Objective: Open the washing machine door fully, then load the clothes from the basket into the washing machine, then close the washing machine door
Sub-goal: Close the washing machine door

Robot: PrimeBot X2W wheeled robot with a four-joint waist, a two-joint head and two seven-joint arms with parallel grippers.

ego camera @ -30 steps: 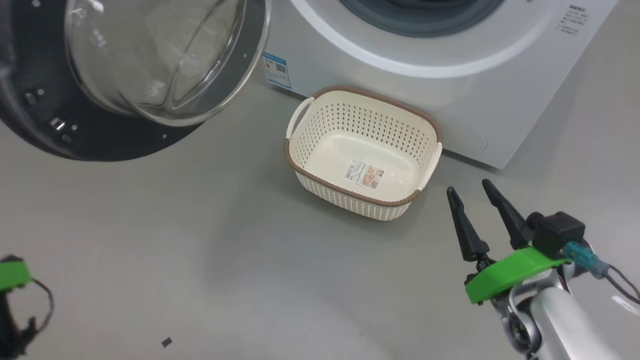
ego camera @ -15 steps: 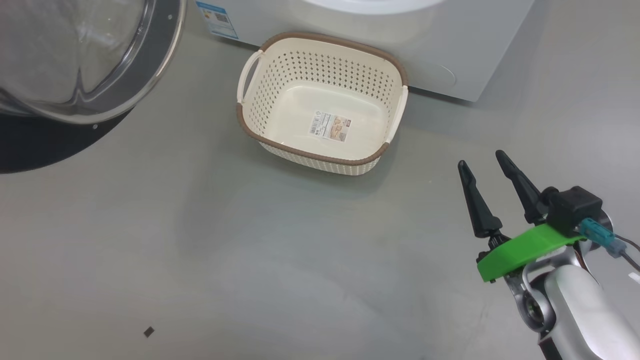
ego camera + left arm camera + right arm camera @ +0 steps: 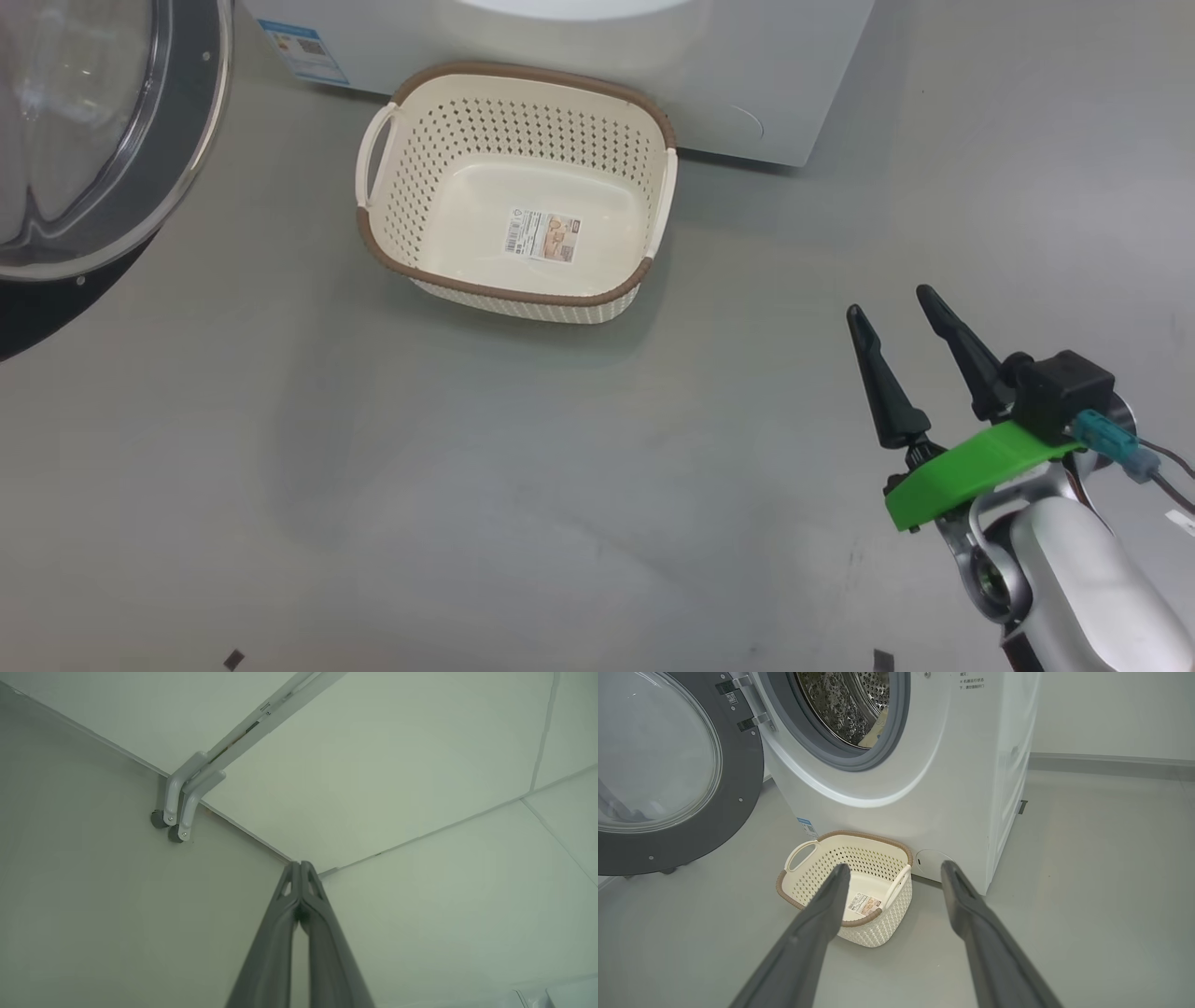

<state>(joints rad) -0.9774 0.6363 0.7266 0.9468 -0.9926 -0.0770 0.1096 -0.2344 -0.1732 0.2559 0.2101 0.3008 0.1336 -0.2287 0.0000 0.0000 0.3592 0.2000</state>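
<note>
Since the basket (image 3: 523,131) stands empty against the foot of the washing machine (image 3: 934,788) (only the label (image 3: 544,234) on its bottom shows), and a scrap of the pale yellow clothes (image 3: 874,731) lies inside the machine's drum (image 3: 845,700), loading looks finished. The step in hand is then the last one, shutting the washing machine door (image 3: 663,774). That door hangs swung wide at the machine's hinge side, its glass bowl facing out into the room.

The right tool (image 3: 888,302) hovers over the floor in front of the machine, off toward its far corner from the door. Its fingers are spread and nothing is between them. The left tool (image 3: 299,863) is clenched on nothing, tips pressed together and pointing about level at the foot of the wall.

The next move calls for one tool to reach the door's black rim on its free edge. It should then push the door round toward the machine's opening until it latches. The swing should pass above the basket, though that clearance is hard to judge.
</note>
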